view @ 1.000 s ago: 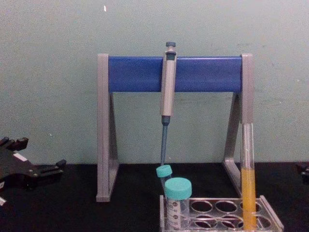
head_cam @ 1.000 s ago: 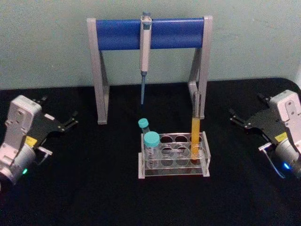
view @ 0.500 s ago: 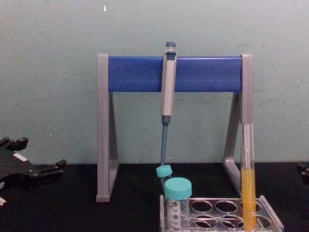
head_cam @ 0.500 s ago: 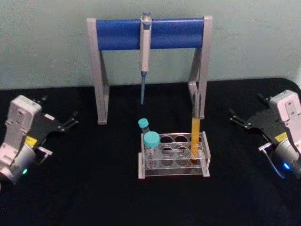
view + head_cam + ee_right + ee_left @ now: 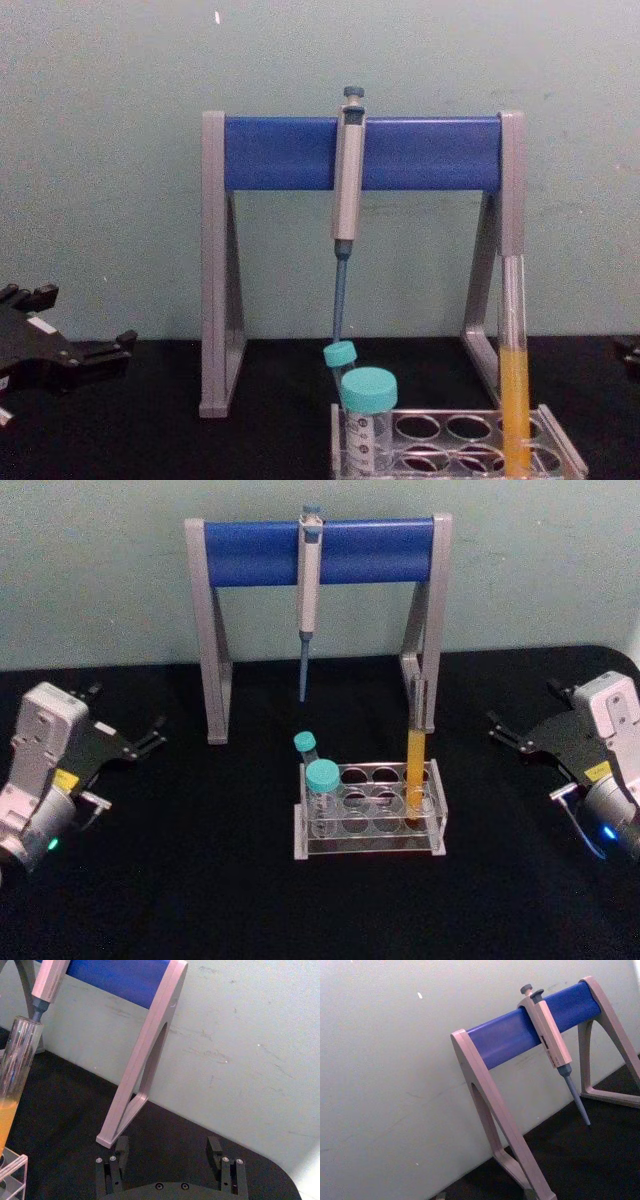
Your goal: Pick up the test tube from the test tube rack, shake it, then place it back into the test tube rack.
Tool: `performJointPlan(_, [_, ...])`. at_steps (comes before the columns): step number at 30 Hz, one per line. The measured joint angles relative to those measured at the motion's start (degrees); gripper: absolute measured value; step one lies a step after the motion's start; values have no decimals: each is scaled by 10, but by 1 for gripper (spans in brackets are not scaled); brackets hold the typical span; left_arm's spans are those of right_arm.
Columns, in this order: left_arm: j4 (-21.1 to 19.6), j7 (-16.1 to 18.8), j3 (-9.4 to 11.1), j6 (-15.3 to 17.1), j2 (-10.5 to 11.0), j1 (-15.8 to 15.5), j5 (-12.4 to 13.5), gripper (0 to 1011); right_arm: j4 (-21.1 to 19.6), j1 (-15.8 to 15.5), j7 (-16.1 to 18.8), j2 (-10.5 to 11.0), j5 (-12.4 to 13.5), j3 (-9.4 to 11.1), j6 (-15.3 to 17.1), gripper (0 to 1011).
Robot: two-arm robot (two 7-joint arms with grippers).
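The test tube, tall, thin and uncapped with orange-yellow liquid in its lower part, stands upright in a right-hand hole of the clear test tube rack at the table's middle. It shows again as the test tube in the rack and as the test tube at the rack's corner. My left gripper hangs open far to the rack's left, also low at the edge as the left gripper. My right gripper is open far to the right, its fingers spread wide with nothing between them.
A grey stand with a blue crossbar stands behind the rack, with a pipette hanging from it. Two teal-capped tubes sit in the rack's left holes. The black table meets a pale wall behind.
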Motion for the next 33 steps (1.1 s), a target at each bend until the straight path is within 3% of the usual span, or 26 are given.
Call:
performJointPlan(23, [0,0,0,0,0,0,0,1001,-12,-8,12,-2,3,7,0,1000])
performJointPlan(33, [0,0,0,0,0,0,0,1001,-62,-37,59,-11,52,28,9,1000])
